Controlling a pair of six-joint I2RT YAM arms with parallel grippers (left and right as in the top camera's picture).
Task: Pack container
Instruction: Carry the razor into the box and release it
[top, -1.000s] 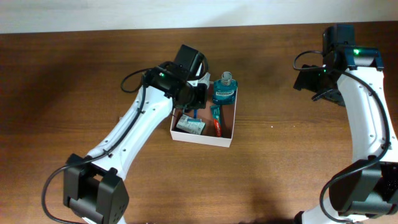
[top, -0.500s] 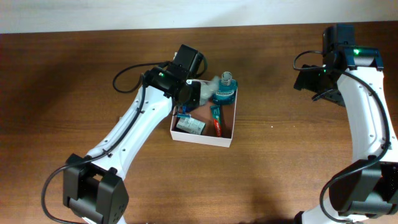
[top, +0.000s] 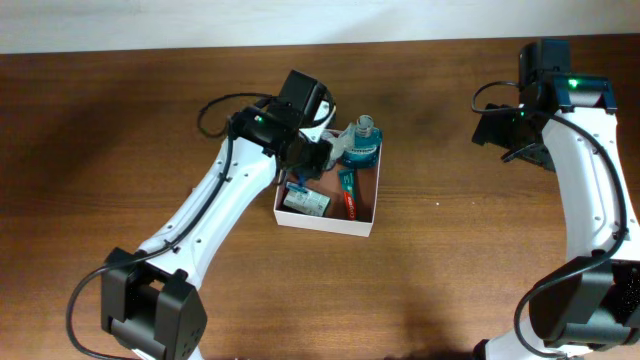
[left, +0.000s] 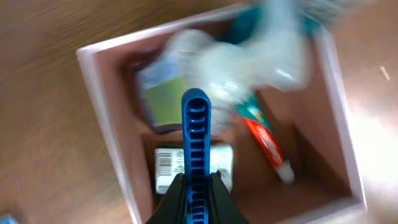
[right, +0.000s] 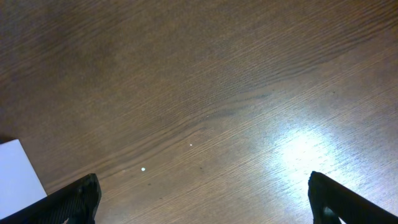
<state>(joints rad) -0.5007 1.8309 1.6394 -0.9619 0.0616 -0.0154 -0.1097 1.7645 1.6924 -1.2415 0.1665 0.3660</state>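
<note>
Box (top: 325, 226) of white cardboard, square, shallow and reddish-brown inside, sits on the wooden table (top: 120, 120) about midway between its left and right edges and toward the far edge. It has no lid.

In its far right corner a teal bottle (top: 362, 145) stands upright. A red and teal toothpaste tube (top: 347, 192) lies along the floor near the right wall. A small packet (top: 305, 202) with a barcode lies flat in the near left corner. From the left wrist, something with a green and white label shows past the packet, and a pale, clear thing by the bottle is too blurred to name.

The left gripper (left: 196, 193) hangs over the far left part of the box. Its fingers (left: 175, 200) are pressed in on a blue toothbrush (left: 196, 130), pinching it from both sides. Only the ribbed handle shows, and it points out ahead of the fingers above the packet and the labelled thing. I cannot tell whether its far end touches anything in the box.

The right gripper (right: 205, 196) is well apart from the box, over bare wood near the far right corner of the table. Its fingertips (right: 78, 198) are spread wide, one at each lower corner of the right wrist view, with nothing between them. A white corner of something cuts into the left edge of that view; what it is I cannot tell.
</note>
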